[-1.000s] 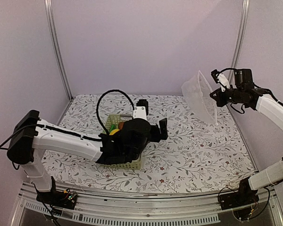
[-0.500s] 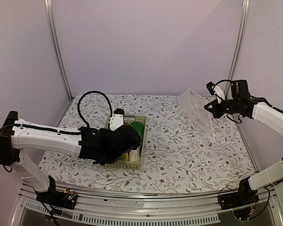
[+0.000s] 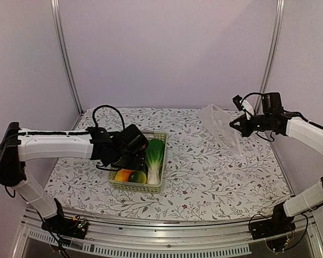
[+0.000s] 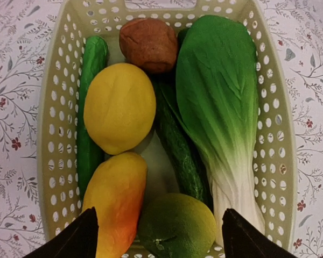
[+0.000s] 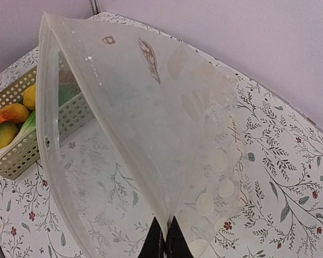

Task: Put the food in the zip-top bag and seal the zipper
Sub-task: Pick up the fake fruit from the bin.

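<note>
None of the food [image 4: 118, 107] was bagged; it lay in the basket [image 4: 274, 107]. My left fingers [image 4: 78, 242] hung apart, and my right fingers [image 5: 157, 242] pinched the unzipped bag [image 5: 151, 107].

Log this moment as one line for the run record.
left gripper: open over lattice basket | right gripper: shut on empty zip-top bag, held up | food: all in lattice basket

The zip-top bag [image 5: 151, 118] is thin, clear, faintly cloudy plastic film. The basket [image 4: 53, 134] is matt perforated plastic. The toy bok choy [image 4: 220, 97] looks smooth, slightly waxy; the yellow lemon [image 4: 118, 113] matt.
</note>
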Available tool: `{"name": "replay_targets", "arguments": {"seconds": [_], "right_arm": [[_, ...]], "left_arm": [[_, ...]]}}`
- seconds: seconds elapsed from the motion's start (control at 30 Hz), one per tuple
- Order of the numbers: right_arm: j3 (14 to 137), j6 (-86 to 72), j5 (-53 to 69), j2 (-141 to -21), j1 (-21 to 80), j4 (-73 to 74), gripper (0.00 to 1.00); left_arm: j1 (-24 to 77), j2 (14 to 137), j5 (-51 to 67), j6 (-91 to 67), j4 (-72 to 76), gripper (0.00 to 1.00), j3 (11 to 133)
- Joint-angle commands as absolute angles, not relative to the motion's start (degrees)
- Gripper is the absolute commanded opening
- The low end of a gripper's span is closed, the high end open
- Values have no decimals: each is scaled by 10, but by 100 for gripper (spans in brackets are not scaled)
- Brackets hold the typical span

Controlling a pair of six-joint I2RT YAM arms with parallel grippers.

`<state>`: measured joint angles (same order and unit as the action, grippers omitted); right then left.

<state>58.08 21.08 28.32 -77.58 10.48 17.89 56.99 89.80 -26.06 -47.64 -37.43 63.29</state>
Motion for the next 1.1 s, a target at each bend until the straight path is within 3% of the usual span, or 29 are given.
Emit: {"name": "replay_targets", "arguments": {"seconds": [0.0,0.53,0.77,0.83,0.9,0.93,1.07], "right_arm": [[573,226,310,-793,104,173,0],[573,234,335,-811,104,179,0],[572,236,331,-812,104,180,0],[574,235,332,-813,104,182,0],[574,235,333,-813,104,184,0],[575,236,333,-812,104,184,0],[574,239,334,-810,104,185,1]], "left_arm": [[541,937,-158,-437,-403,76,671],[533,1052,-80,-405,-491,63,748],[538,1057,-74,-398,-525,48,753],[543,1049,-64,-399,-532,53,751],[550,1036,-66,-401,-538,72,750],[553,1029,-68,-403,-540,76,747],[560,1010,-67,-408,-540,75,722]]}}
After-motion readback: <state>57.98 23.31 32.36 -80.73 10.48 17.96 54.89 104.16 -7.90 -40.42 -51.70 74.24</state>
